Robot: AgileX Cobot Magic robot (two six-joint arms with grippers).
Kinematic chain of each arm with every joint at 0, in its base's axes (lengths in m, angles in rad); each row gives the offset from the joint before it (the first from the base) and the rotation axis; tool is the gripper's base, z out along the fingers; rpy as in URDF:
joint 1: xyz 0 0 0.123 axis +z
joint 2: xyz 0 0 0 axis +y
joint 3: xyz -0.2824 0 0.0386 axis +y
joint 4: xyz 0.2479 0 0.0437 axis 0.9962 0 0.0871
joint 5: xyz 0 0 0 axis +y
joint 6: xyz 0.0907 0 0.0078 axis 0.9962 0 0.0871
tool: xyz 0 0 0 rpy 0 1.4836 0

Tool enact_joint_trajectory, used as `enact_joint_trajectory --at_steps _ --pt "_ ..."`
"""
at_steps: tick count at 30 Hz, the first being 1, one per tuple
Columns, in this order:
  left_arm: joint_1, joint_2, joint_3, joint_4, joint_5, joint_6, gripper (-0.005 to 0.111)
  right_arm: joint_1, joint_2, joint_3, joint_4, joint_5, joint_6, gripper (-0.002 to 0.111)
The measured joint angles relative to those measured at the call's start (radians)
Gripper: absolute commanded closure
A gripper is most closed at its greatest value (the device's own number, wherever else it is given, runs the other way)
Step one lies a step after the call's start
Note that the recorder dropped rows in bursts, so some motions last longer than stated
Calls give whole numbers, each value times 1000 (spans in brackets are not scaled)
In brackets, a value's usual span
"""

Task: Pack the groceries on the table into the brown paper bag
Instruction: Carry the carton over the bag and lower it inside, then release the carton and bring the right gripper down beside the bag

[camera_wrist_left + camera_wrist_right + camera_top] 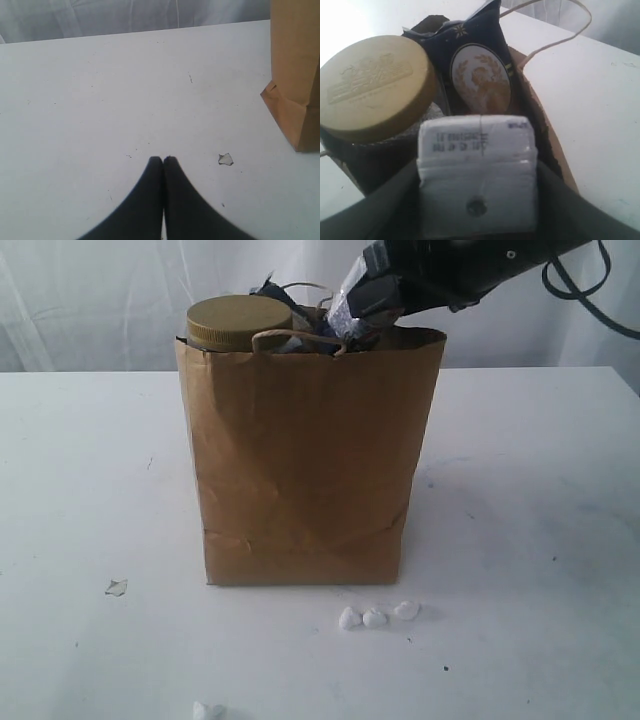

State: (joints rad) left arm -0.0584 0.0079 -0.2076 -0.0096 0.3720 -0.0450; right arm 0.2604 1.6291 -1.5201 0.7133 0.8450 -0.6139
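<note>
A wide white table point(540, 490) fills the scene, its surface marked with faint grey scuffs and small dark specks. Behind it hangs a pale, softly folded curtain point(100, 300).

A brown paper bag point(310, 460) stands upright near the middle of the table, its sides creased. A jar point(239, 322) with an olive-gold lid pokes out of the bag's mouth on the exterior view's left. Beside it in the bag stands a dark blue pack point(480, 80) with a gold oval emblem. A twisted paper handle point(295, 337) loops over the front rim.

The right gripper point(375, 295) reaches in from the upper right, just above the bag's mouth. Its jaws are clamped on a white-ended pack point(477, 165) with a printed code, held over the opening next to the jar.

The left gripper point(163, 160) hangs well above the table, off to the left of the bag. Its jaws are pressed together with nothing between them.

Three small white crumpled scraps point(374, 618) lie on the table just in front of the bag. A grey scrap point(116, 587) lies off to its left.
</note>
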Motion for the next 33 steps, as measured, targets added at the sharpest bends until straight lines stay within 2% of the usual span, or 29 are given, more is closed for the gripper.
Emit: enact_joint_trajectory --at_steps 16,20,23,26,30,33 --pt "0 0 0 0 0 0 107 0 -10 -2 6 15 0 49" --pt "0 0 0 0 0 0 107 0 -51 -2 -46 17 0 52" --pt "0 0 0 0 0 0 107 0 -115 -2 -211 31 0 58" --pt "0 0 0 0 0 0 107 0 -194 -2 -486 92 29 67" --pt "0 0 0 0 0 0 107 0 -290 -2 -840 218 230 83" --pt "0 0 0 0 0 0 107 0 -335 -2 -1012 319 389 97"
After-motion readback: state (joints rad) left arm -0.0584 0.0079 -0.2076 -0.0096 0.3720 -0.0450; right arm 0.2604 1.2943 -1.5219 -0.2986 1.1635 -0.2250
